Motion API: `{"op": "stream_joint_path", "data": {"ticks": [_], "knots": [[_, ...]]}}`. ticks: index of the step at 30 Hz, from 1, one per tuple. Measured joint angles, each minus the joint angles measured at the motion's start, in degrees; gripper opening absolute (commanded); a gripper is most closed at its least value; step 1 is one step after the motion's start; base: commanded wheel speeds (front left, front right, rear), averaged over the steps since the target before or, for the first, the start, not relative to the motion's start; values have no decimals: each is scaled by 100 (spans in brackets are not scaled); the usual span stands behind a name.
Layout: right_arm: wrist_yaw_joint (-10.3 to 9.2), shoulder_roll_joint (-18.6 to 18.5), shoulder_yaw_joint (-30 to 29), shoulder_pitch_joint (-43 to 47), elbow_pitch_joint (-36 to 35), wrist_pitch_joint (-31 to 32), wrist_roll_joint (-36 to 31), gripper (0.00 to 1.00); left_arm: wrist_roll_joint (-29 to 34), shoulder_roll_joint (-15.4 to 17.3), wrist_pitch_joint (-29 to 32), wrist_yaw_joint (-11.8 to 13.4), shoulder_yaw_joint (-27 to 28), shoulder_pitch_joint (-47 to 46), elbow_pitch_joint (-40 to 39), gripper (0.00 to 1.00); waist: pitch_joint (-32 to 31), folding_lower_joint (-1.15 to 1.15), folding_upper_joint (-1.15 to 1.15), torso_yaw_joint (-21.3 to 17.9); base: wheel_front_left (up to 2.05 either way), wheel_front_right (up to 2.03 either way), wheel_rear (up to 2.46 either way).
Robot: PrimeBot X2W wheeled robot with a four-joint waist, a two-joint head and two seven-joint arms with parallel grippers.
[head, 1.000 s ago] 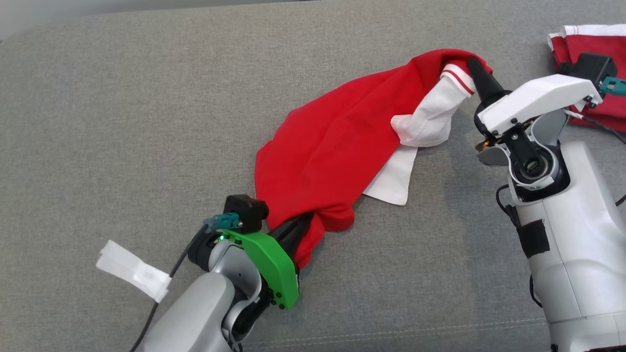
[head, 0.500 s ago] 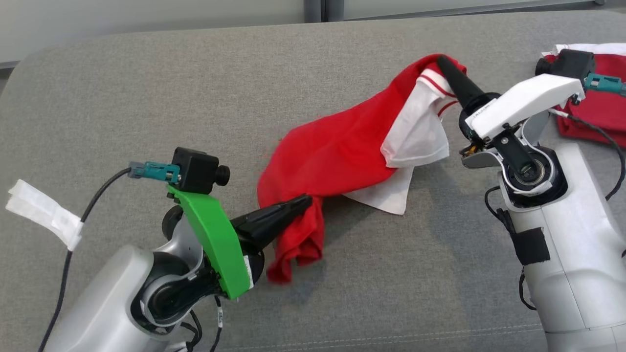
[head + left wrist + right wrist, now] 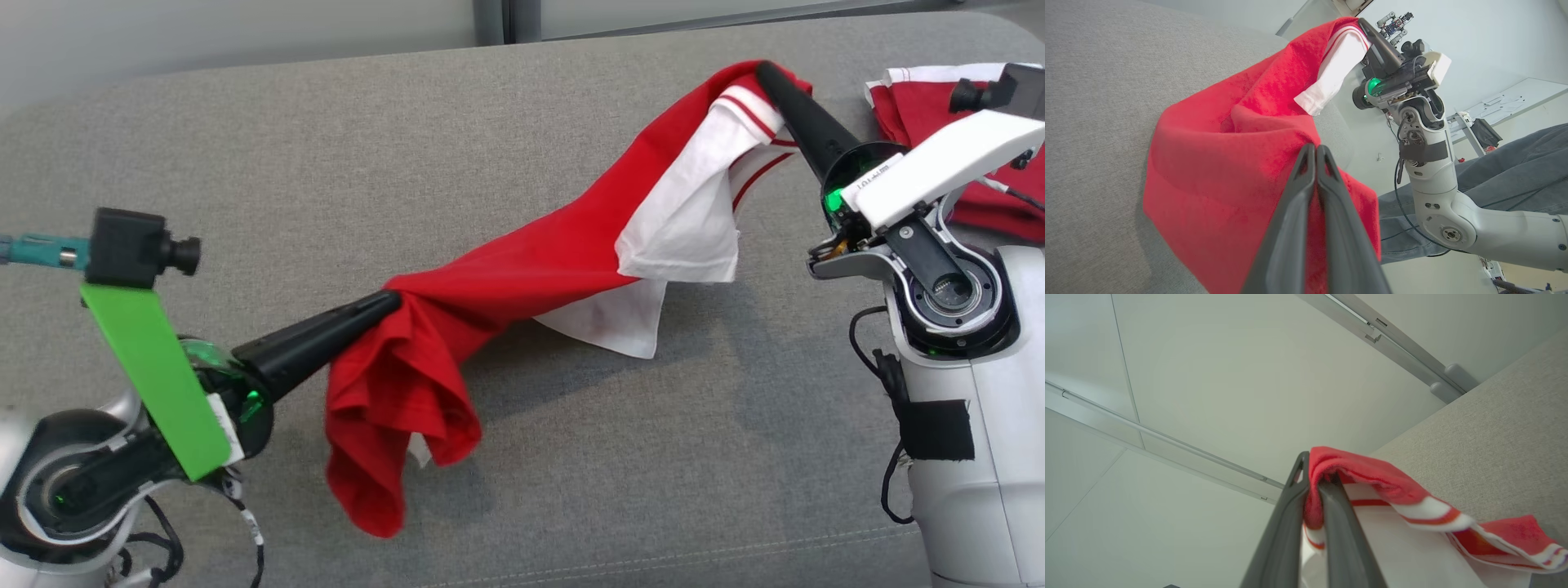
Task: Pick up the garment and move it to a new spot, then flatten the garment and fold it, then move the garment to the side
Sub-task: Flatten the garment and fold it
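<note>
The garment (image 3: 539,269) is a red shirt with white, red-striped sleeves, hanging stretched between both grippers above the grey cushion (image 3: 326,163). My left gripper (image 3: 392,300) is shut on a bunched red end at the left, and loose red folds droop below it. In the left wrist view the same gripper (image 3: 1316,149) pinches the red cloth (image 3: 1224,163). My right gripper (image 3: 769,73) is shut on the striped edge at the upper right; the right wrist view shows this gripper (image 3: 1316,473) clamping red fabric (image 3: 1372,473).
A second red and white garment (image 3: 922,106) lies at the cushion's far right, behind my right arm. The cushion's back edge meets a pale wall. In the left wrist view a person's grey trousers (image 3: 1515,163) show behind the right arm.
Both grippers have risen and spread apart, lifting the garment off the cushion and pulling it taut. The left arm moved mostly upward. The head camera has also shifted.
</note>
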Motion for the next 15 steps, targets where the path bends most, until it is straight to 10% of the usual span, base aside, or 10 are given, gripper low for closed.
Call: {"op": "stream_joint_path", "data": {"ticks": [7,15], "knots": [[-89,1,342,-62,561,222,-516,0,-621,348,528,675,248,279,1065,0,351,0,0,-18,0,0,0],[-126,7,375,-932,779,-123,-836,0,-626,365,568,798,428,-37,1530,0,866,0,0,49,0,0,0]]}}
